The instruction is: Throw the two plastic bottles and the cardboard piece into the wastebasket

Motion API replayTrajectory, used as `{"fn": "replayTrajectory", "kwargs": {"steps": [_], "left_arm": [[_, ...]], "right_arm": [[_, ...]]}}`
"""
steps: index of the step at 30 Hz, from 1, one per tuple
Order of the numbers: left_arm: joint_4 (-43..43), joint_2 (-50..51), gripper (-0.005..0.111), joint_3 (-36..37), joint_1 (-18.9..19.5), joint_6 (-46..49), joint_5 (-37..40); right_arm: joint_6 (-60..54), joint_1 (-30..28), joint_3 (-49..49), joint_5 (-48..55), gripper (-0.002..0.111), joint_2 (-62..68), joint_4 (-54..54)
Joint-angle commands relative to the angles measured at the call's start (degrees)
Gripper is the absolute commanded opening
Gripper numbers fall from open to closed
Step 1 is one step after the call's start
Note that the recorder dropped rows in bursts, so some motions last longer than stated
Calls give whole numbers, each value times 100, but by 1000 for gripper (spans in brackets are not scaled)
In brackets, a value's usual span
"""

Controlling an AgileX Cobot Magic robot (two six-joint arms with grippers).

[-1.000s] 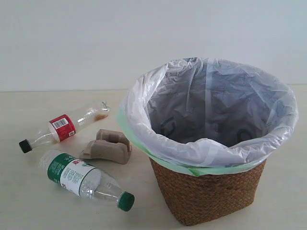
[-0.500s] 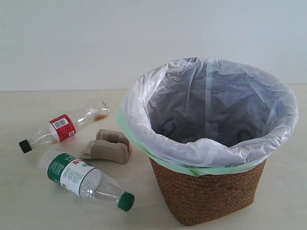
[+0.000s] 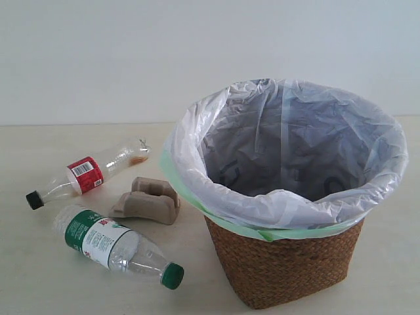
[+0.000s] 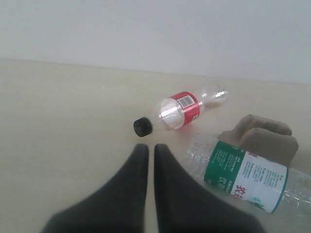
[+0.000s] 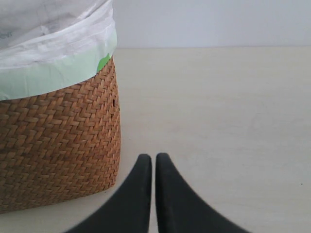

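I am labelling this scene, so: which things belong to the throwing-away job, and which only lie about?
For the job: green-cap bottle, black-cap bottle, cardboard piece, wastebasket.
Lying about: nothing seen; besides these, only the table.

Bottles (image 3: 105,243) (image 3: 85,174), cardboard (image 3: 147,202) lying beside wastebasket (image 3: 282,269)
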Motion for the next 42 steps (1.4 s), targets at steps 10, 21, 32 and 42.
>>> {"fn": "replayTrajectory", "kwargs": {"steps": [10,21,32,42], "left_arm": [[-3108,-15,4,23,0,-1065,10],[-3286,-15,4,23,0,-1041,10],[-3304,-15,4,23,0,-1042,-978],[-3271,-15,4,-66,0,-1168,-1801]], "right_arm": [[-23,-34,-5,-23,0,-25,-38],[-23,-34,-5,-23,0,-25,-38],[-23,-34,-5,-23,0,-25,-38],[-23,-34,-5,-23,0,-25,-38]]}}
